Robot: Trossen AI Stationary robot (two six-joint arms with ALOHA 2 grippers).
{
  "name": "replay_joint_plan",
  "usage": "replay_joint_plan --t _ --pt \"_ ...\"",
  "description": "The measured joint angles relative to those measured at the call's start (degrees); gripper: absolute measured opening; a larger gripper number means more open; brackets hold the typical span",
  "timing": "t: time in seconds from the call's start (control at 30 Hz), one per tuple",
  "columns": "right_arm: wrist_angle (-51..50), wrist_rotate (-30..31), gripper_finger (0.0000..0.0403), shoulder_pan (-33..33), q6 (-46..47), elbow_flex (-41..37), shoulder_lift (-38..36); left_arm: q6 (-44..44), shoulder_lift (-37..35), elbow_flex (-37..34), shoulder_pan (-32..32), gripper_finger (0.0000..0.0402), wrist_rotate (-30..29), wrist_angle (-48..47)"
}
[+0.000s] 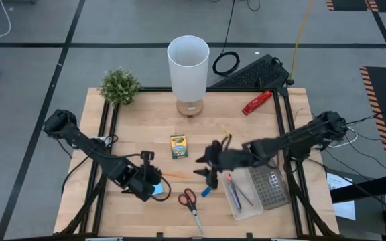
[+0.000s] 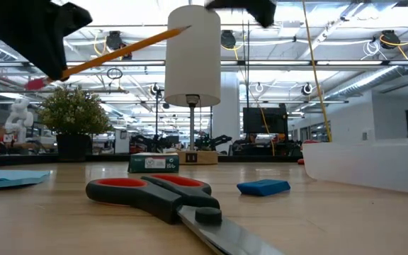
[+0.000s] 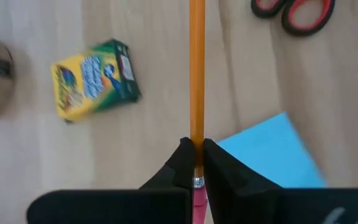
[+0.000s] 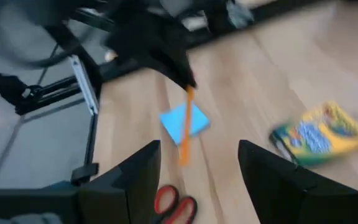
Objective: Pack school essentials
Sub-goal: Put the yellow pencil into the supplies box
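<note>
The wooden table (image 1: 146, 114) carries a white lamp (image 1: 188, 67) at 12 o'clock, a small plant (image 1: 119, 86) at 11 and a red stapler (image 1: 256, 103) at 1. At 4 o'clock sits a clear tray (image 1: 263, 194) with pens inside.

The left gripper (image 3: 194, 163) is off the table top at 8 o'clock, its jaws pinched tight on the eraser end of an orange pencil (image 3: 196, 68) that points toward the table's centre, raised in the low view. Under it lies a blue notepad (image 3: 272, 152).

The right gripper (image 4: 199, 168) hovers near the centre, facing 9 o'clock, jaws half open and holding nothing.

Red-handled scissors (image 1: 191, 203) lie at 6 o'clock. The crayon box (image 1: 178, 146) lies flat at the centre. A tiny blue eraser (image 1: 206, 192) rests between scissors and tray.
</note>
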Motion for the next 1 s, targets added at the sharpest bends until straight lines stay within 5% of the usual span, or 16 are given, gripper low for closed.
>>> replay_joint_plan --t 0.2,0.63,1.0 --pt "-3.6 -5.3 0.021 -5.3 3.4 0.0 1.9 11.6 0.2 0.0 2.6 0.002 -4.5 0.1" --pt "11.0 -23.2 0.021 -11.2 4.2 0.0 14.1 28.4 0.9 0.0 4.5 0.0021 -11.5 0.0" --pt "11.2 -24.4 0.0187 -12.9 3.5 0.0 14.7 35.6 0.9 0.0 5.5 0.0021 -19.7 0.3"
